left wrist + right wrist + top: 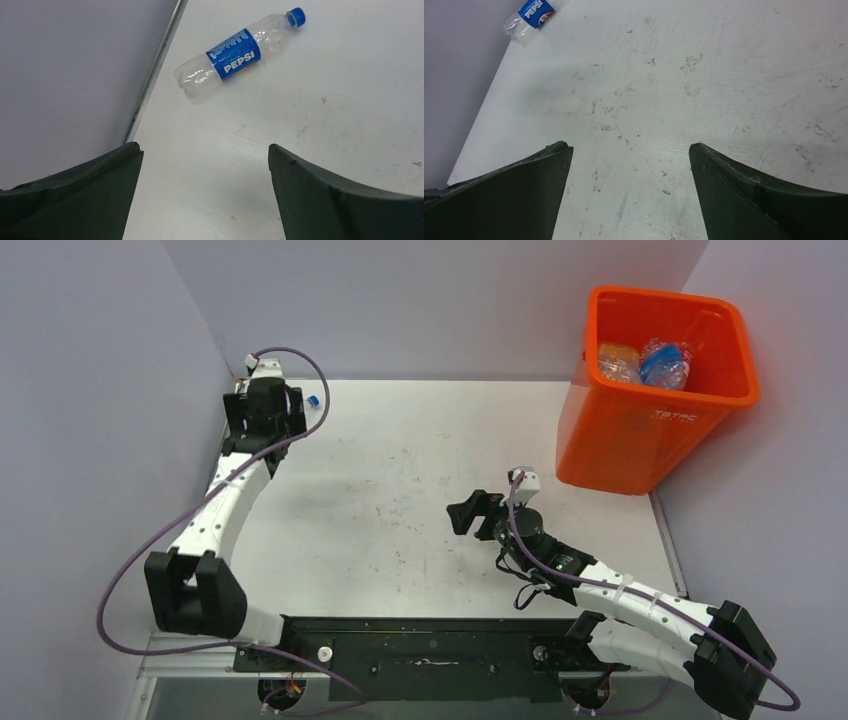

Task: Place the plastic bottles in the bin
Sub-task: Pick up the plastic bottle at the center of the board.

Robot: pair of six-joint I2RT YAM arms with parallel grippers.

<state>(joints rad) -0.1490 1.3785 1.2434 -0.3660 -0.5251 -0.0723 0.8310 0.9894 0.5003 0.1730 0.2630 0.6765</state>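
One clear plastic bottle (235, 57) with a blue Pepsi label and blue cap lies on its side on the white table near the left wall. My left gripper (205, 150) is open and empty, just short of it. In the top view this gripper (268, 400) is at the far left corner, and only the bottle's blue cap (313, 400) shows beside it. My right gripper (458, 515) is open and empty over the table's middle. Its wrist view (630, 147) shows the same bottle (531, 15) far off. The orange bin (650, 430) stands at the far right with bottles (645, 362) inside.
A grey wall runs along the table's left edge (150, 85), close to the bottle. The table top (704, 75) is scuffed with dark marks. The arms' black base plate (430, 645) lies along the near edge.
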